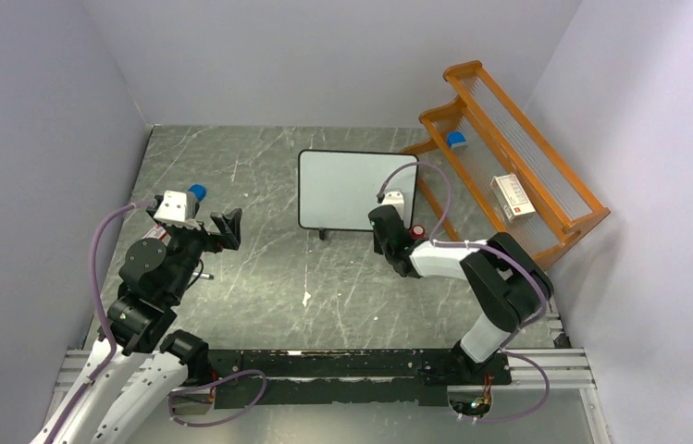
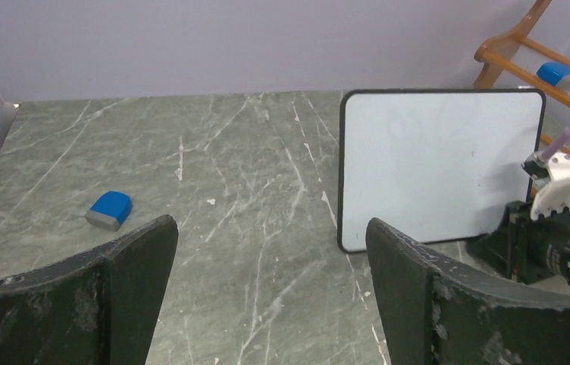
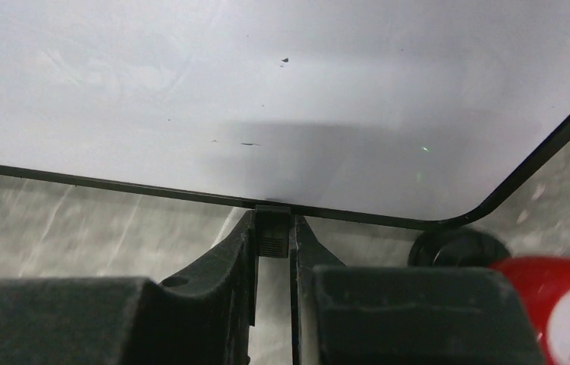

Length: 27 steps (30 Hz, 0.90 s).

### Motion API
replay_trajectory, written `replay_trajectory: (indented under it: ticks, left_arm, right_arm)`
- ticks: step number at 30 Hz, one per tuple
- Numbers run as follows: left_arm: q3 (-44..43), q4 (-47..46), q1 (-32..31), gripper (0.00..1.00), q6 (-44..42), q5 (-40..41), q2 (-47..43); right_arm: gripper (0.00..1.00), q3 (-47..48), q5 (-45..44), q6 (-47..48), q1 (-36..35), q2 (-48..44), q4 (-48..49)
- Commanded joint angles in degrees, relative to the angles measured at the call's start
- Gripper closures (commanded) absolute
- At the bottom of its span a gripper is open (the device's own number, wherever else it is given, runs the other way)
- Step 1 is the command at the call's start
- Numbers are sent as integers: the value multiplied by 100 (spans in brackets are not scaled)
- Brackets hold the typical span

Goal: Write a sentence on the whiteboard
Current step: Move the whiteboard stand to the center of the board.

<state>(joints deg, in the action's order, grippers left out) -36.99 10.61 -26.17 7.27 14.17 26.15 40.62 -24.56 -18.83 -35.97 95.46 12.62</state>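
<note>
So here's where I'm at: the whiteboard (image 1: 347, 185) sits toward the back-middle of the bench (image 1: 259, 277). It's propped up on its small black feet (image 1: 324, 234) rather than lying flat, with its face turned toward the arms. The surface shows faint wipe swirls and a few dark specks. My right end effector (image 3: 272, 220) is down at the board's lower edge near the right-hand corner. It's clenched tight on a small black tab (image 3: 272, 242) that juts out from the bottom frame, fingers almost meeting around it. I can't tell whether that tab is one of the feet. There's a red round cap (image 3: 563, 304) right beside the right fingers in the wrist view, no clue what it belongs to. My left end effector (image 2: 270, 224) hangs over the left part of the bench, well apart from the board, released with its fingers spread wide. A blue eraser (image 2: 110, 209) lies on the bench beyond it, off to the left. Over on the right, the orange rack (image 1: 465, 71) stands along the wall near the board's right side, with a second blue block (image 1: 456, 140) and a white box (image 1: 513, 197) on it.
</note>
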Motion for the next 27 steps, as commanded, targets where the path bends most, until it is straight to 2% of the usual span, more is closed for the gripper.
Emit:
replay_trajectory:
  ticks: [1, 9, 19, 23, 27]
  left_arm:
    - [-97, -28, 60, 4, -44, -55, -62]
    - [-113, 49, 69, 4, -7, -89, -12]
    - [-150, 125, 86, 4, 38, -86, 57]
    - [-150, 132, 99, 4, 94, 1, 30]
    - [-153, 158, 125, 4, 170, 88, 11]
  right_arm:
    - [100, -451, 525, 313, -314, -511, 301]
    - [100, -1044, 1154, 556, -636, -915, 565]
    - [100, -1140, 1122, 777, -772, -1047, 573]
    - [88, -1229, 1018, 749, -785, -1174, 610]
    - [86, -1293, 998, 750, -774, -1297, 637]
